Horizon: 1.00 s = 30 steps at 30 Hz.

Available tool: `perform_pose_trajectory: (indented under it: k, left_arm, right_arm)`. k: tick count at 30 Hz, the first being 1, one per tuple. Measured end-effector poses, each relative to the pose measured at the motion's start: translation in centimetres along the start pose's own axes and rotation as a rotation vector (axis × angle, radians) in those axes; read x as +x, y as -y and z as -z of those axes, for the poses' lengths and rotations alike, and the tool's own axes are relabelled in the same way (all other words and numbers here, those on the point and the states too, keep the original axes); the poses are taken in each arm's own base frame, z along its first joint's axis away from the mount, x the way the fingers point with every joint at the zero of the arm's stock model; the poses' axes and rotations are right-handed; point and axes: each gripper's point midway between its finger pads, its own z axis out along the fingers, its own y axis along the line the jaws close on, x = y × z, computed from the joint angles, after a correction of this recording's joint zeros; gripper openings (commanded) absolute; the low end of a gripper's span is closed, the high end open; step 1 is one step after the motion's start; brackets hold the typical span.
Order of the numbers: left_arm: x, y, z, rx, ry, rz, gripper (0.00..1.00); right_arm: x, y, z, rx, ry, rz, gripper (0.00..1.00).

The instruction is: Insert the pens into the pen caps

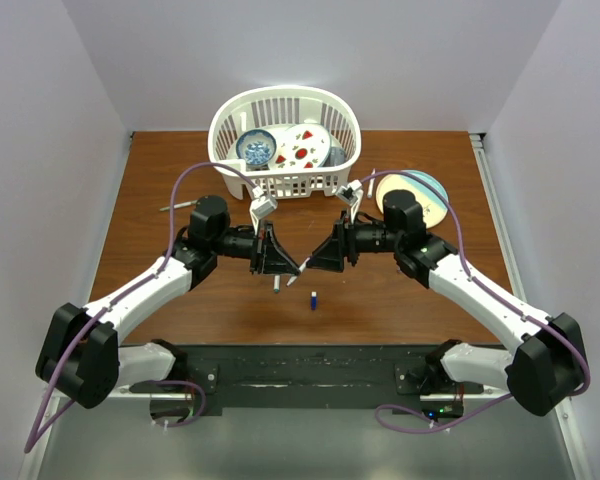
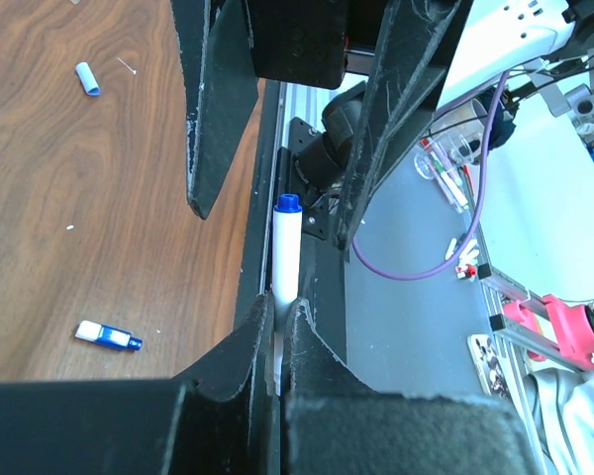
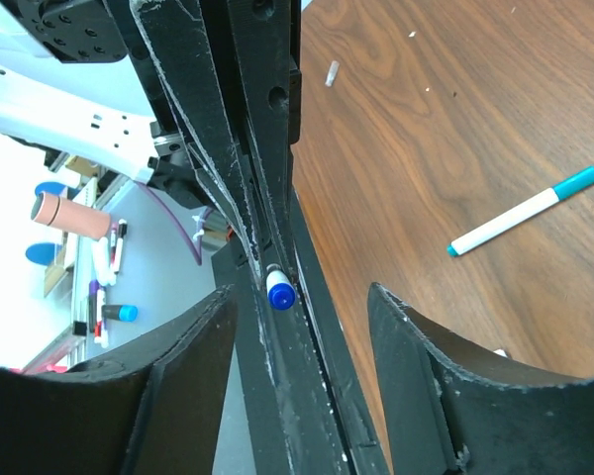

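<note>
My left gripper (image 1: 283, 264) (image 2: 280, 302) is shut on a white pen with a blue end (image 2: 286, 237), held above the table. The pen points at my right gripper (image 1: 314, 262) (image 3: 302, 292), which is open. Its fingers (image 2: 218, 119) stand on either side of the pen's blue end (image 3: 280, 293) without touching it. A small blue-and-white cap (image 1: 313, 299) (image 2: 109, 336) lies on the table near the front. A light-blue cap (image 2: 86, 77) lies farther off. A white pen with a teal cap (image 3: 525, 211) lies on the wood. A grey pen (image 1: 175, 207) lies at the left.
A white basket (image 1: 230, 125) holding plates stands at the back middle. A round plate (image 1: 432, 196) sits at the right behind my right arm, with a pen (image 1: 370, 181) beside it. A short white stick (image 1: 277, 284) shows below my left gripper. A black rail (image 1: 310, 360) runs along the front edge.
</note>
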Motion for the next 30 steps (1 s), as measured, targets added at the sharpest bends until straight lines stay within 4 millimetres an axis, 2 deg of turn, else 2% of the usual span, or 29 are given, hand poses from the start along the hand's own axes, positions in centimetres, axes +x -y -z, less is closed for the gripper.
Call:
perform_pose_trajectory:
  k: [8,11,13,14,16,18,22,25,30]
  left_arm:
    - [0.4,0.1,-0.1,0.005,-0.013,0.008,0.0]
    - [0.4,0.2,-0.2,0.006,-0.015,0.01,0.0]
    - [0.5,0.3,-0.2,0.012,-0.019,0.011,0.0]
    - [0.5,0.5,-0.2,0.023,-0.023,0.01,0.0]
    - [0.5,0.6,-0.2,0.024,-0.024,0.008,0.0]
    - [0.5,0.5,-0.2,0.022,-0.024,0.011,0.19]
    - [-0.4,-0.1,-0.3,-0.029,0.006,0.025,0.46]
    - [-2.8,-0.9,-0.5,-0.105,0.087,0.041,0.55]
    - [-7.3,-1.1,0.3,-0.197,0.338,0.07,0.62]
  right_arm:
    - [0.1,-0.9,-0.1,-0.039,-0.012,0.002,0.43]
    - [0.7,-1.6,-0.6,-0.066,-0.033,0.001,0.3]
    - [1.0,-1.8,-0.9,-0.076,-0.045,-0.001,0.05]
    - [1.1,-1.8,-1.0,-0.077,-0.049,-0.002,0.0]
    - [1.2,-1.6,-1.0,-0.072,-0.054,-0.013,0.0]
    - [1.2,-1.4,-1.0,-0.06,-0.05,-0.014,0.0]
    - [0.4,-1.0,-0.9,-0.006,-0.011,-0.016,0.0]
    - [-0.7,-0.3,-0.5,0.07,0.064,-0.039,0.0]
    - [-1.8,2.0,0.3,0.206,0.263,-0.175,0.0]
